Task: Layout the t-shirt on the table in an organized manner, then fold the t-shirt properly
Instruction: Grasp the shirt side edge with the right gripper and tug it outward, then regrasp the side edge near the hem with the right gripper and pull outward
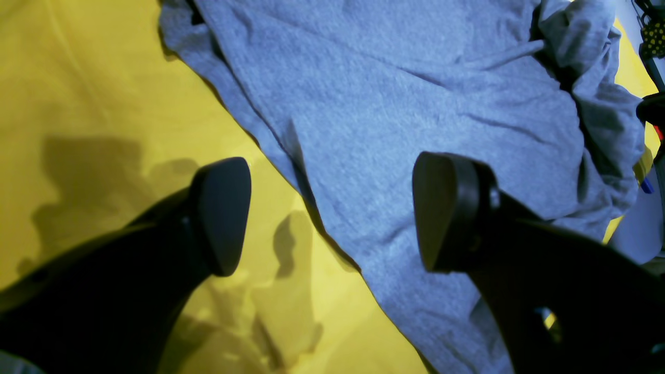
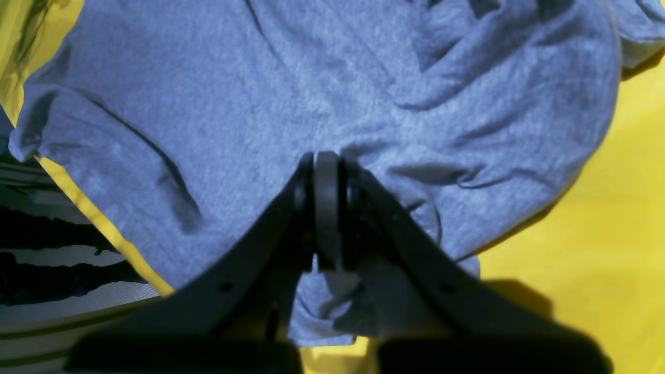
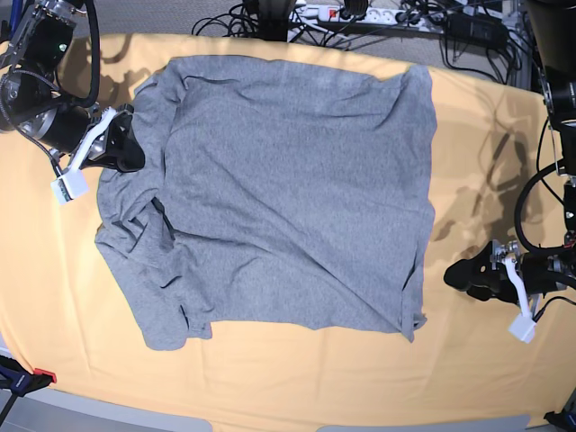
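We list: heather-grey cotton t-shirt [image 3: 288, 189] flat on yellow-orange clothed table [image 3: 270, 378]; right gripper [image 2: 327, 171] pinching its edge; left gripper [image 1: 332, 213] agape, empty, beside its hem

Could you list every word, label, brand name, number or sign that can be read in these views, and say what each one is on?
None can be read in any view.
t-shirt: only plain grey fabric shows; no lettering is visible on the side facing up.
table: plain yellow-orange cloth, no markings.
left gripper and right gripper: plain black, no labels visible.
power strip at the far edge: any markings are too small to read.
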Controlling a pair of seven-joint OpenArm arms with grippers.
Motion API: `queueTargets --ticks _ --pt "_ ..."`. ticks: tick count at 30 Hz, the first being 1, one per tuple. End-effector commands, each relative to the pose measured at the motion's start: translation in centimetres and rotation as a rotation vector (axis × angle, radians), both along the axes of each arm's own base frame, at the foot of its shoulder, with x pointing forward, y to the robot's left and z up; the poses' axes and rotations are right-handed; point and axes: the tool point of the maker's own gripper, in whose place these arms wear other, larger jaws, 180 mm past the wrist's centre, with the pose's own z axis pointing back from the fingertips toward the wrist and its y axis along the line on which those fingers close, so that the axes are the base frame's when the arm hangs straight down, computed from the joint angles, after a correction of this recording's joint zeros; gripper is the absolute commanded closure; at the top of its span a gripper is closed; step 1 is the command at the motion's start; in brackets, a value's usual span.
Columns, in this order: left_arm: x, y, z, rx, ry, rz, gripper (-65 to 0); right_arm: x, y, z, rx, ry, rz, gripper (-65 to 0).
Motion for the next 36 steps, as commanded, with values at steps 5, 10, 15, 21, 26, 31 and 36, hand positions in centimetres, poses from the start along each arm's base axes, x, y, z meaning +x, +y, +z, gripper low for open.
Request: queueTargets --ticks 5,10,15,21,26,31,36 --pt "0.9 0.4 2.4 -0.011 -0.070 0.007 -49.4 0.5 -2.4 1.9 -0.090 -0.061 -0.055 0.0" --pt "0.9 0.5 2.4 -0.009 -0.069 0.007 -49.4 -1.1 -6.9 3.1 -0.231 -0.066 -0.216 0.0" --pt "0.9 0.3 2.6 -0.020 -0.073 0.006 -49.4 -4.1 -8.7 2.3 -0.277 0.006 -0.283 0.0" --pt "0.9 0.3 2.6 -0.020 -0.072 0.006 -49.4 -7.7 -10.6 -0.3 -0.366 0.167 -0.347 0.0" --pt "0.9 0.3 2.7 -0.025 -0.074 0.005 -49.4 -9.4 -11.4 -1.3 -0.398 0.237 -0.384 0.0" --pt "0.9 0.1 2.8 -0.037 -0.077 0.003 -49.4 -10.8 -13.1 -2.1 -0.475 0.309 -0.470 0.0" --pt "0.9 0.1 2.9 -0.038 -0.078 0.003 -49.4 -12.6 -12.4 -3.1 -0.453 0.366 -0.478 0.0"
